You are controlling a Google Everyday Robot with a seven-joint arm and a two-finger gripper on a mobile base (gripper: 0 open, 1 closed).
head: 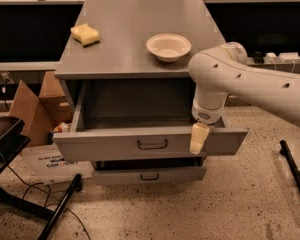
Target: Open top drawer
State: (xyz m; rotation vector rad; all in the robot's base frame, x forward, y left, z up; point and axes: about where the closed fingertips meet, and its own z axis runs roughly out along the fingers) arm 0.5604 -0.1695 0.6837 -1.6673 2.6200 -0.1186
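Note:
The top drawer (110, 143) is a wide grey metal drawer, pulled well out of the grey cabinet, with a plain grey inside. Its small dark loop handle (152, 144) sits at the centre of the front. My gripper (198, 139) hangs from the white arm (250, 81) that comes in from the right. It points down over the drawer's front edge, to the right of the handle and apart from it.
A white bowl (168, 46) and a yellow sponge (85, 34) sit on the cabinet top (130, 29). A lower drawer (149, 175) shows slightly out below. A cardboard box (32, 109) and black chair legs (35, 204) stand at the left, a black stand leg (295, 176) at the right.

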